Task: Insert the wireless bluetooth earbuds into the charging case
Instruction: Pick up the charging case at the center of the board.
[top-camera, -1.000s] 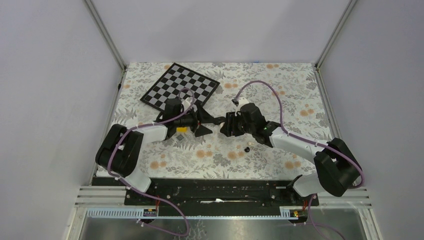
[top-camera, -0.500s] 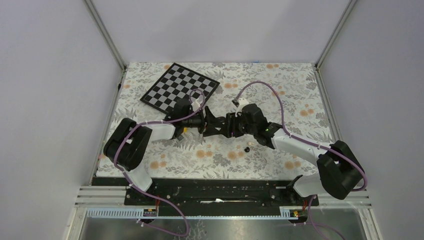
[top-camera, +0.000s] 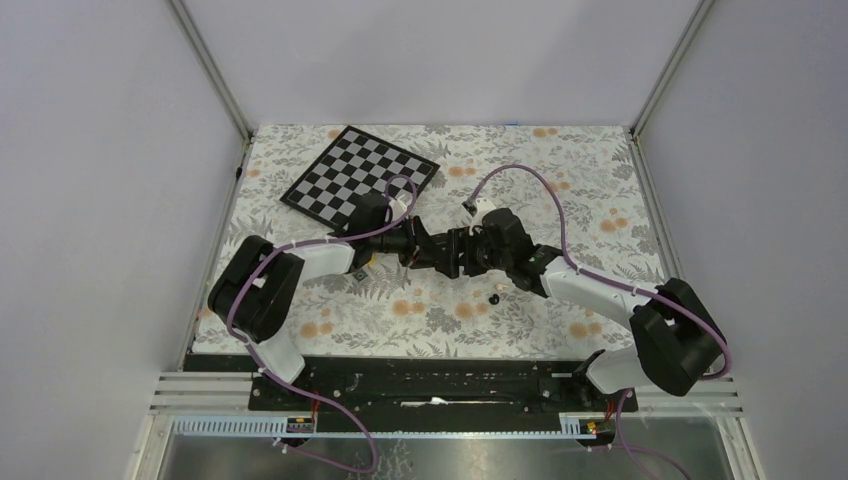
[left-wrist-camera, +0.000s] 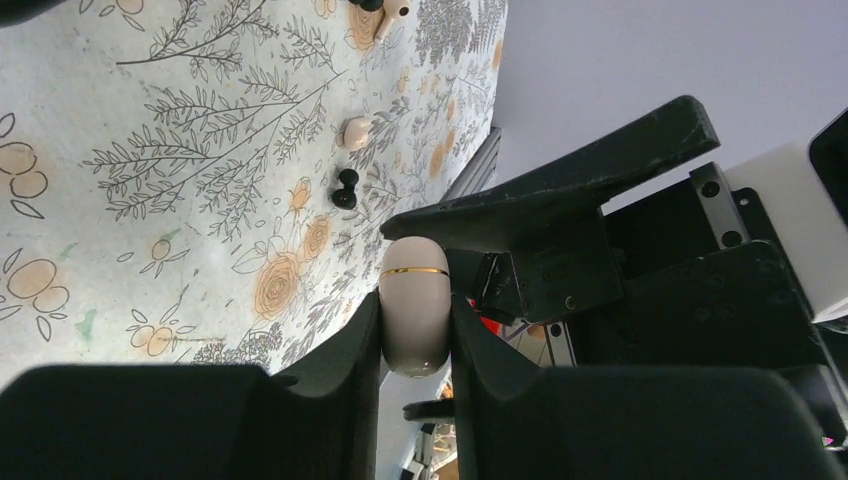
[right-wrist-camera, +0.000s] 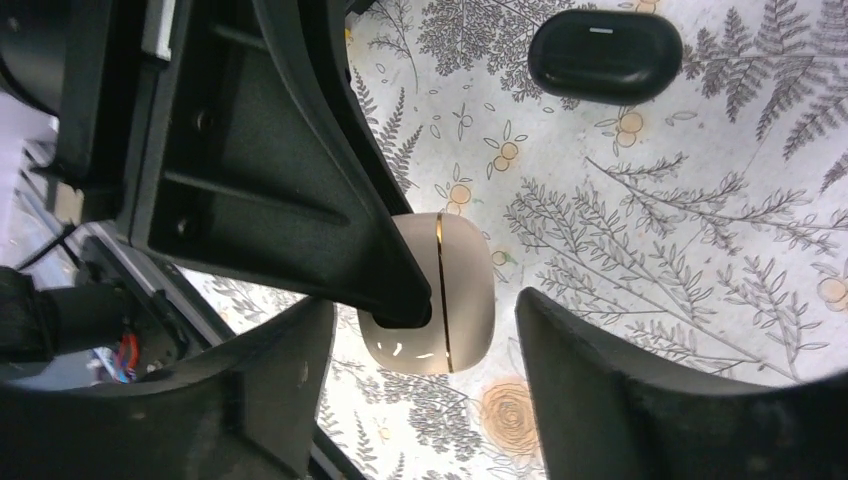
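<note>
A beige charging case (left-wrist-camera: 414, 318) with a gold band hangs above the table, closed, and my left gripper (left-wrist-camera: 414, 312) is shut on it. In the right wrist view the same case (right-wrist-camera: 460, 295) sits between the fingers of my right gripper (right-wrist-camera: 425, 308), which stand open on either side without touching it. On the cloth lie a beige earbud (left-wrist-camera: 357, 131), a black earbud (left-wrist-camera: 346, 188) and another beige earbud (left-wrist-camera: 393, 14). From above, the left gripper (top-camera: 432, 250) and right gripper (top-camera: 462, 252) meet mid-table and hide the case. The black earbud (top-camera: 493, 298) lies just in front of them.
A black oval case (right-wrist-camera: 606, 55) lies closed on the floral cloth near the right gripper. A chessboard (top-camera: 360, 175) sits at the back left. A small yellow block (top-camera: 366, 262) peeks out beside the left forearm.
My left arm has reached right to the right gripper and its fingers have closed on the beige case. The right gripper's fingers have parted a little.
</note>
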